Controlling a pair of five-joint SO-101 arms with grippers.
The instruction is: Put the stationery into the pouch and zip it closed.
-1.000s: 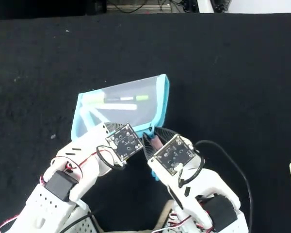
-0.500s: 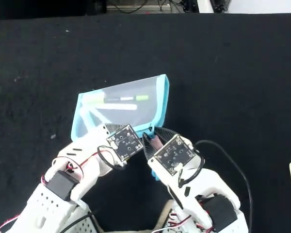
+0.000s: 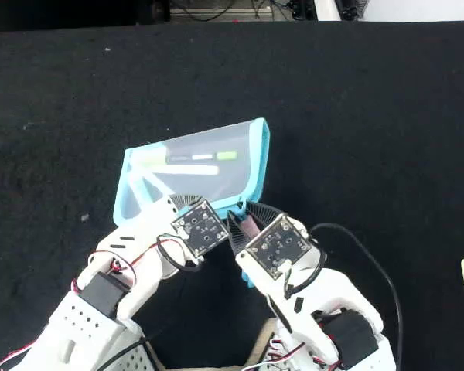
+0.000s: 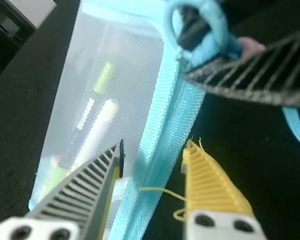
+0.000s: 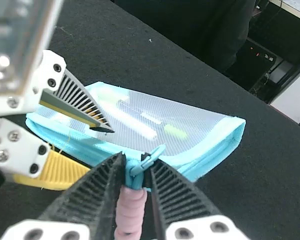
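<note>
We note the pouch (image 3: 193, 166), blue-edged with a clear mesh side, lying flat on the black worktop (image 3: 371, 116) just ahead of both arms. Pens (image 3: 192, 158) show through the mesh. The left claw (image 4: 155, 150) stands spread, straddling the pouch's zip edge. The right claw (image 5: 135, 172) pinches the zip pull (image 5: 152, 156) at the pouch's near corner.
</note>
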